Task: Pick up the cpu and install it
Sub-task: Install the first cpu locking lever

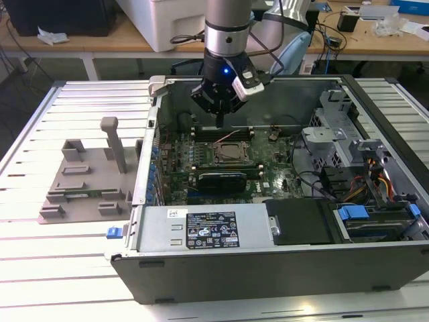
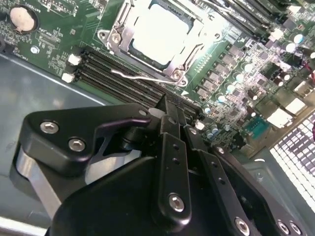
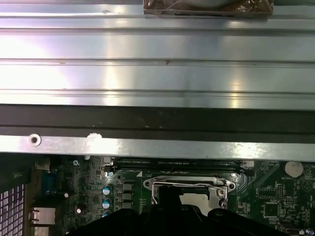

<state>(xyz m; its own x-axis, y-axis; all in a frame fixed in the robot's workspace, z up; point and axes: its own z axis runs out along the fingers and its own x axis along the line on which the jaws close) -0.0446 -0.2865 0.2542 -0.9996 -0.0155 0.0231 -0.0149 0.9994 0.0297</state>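
In the exterior view, the gripper hangs inside the open computer case, just above the socket on the motherboard. In the second wrist view, the cpu sits in the socket frame; the jaws are pressed together, holding nothing. In the first wrist view, the socket lies near the case wall.

**Colours across the open computer case**

The motherboard was dark green, dotted with silvery components. The cpu showed a pale silvery-grey lid inside a bright metal socket frame. The gripper was black with a small blue light. The fixture tray was plain grey. The surface was ribbed, pale silver. Blue clips marked the drive bays.
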